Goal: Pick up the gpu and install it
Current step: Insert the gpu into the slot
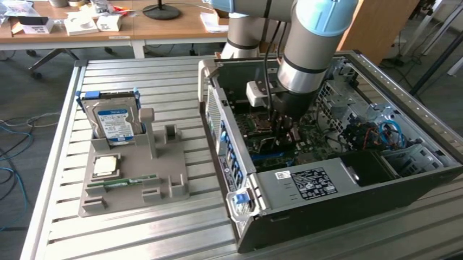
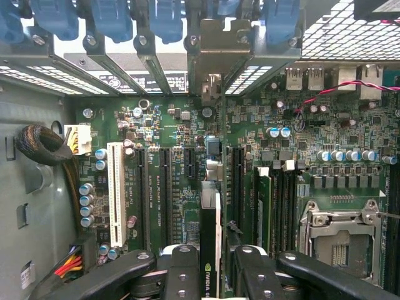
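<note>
Wrist view first: my claw (image 2: 209,275) sits at the bottom edge of the frame, partly closed, both black fingers (image 2: 181,269) pinched on the gpu (image 2: 210,250). The card runs edge-on between them, thin and dark with a white strip down one side and a little green logo near the bottom. Its metal bracket (image 2: 219,53) stands up at top centre, among the blue slot clips (image 2: 165,19) along the case's rear wall. Under the card is the green motherboard (image 2: 156,125), with a long white slot (image 2: 115,190) at lower left, black slots beside it, and the bare CPU socket (image 2: 340,234) at lower right.

Over in the exterior view my arm (image 1: 307,54) drops straight down into the open computer case (image 1: 333,179), claw low over the board. At centre left, on the slatted worktop (image 1: 130,238), the grey holder tray (image 1: 134,173) has the silver hard drive (image 1: 116,124) standing upright, plus a square chip (image 1: 107,164) and the green memory stick (image 1: 123,181) on its long edge in front of it.
</note>
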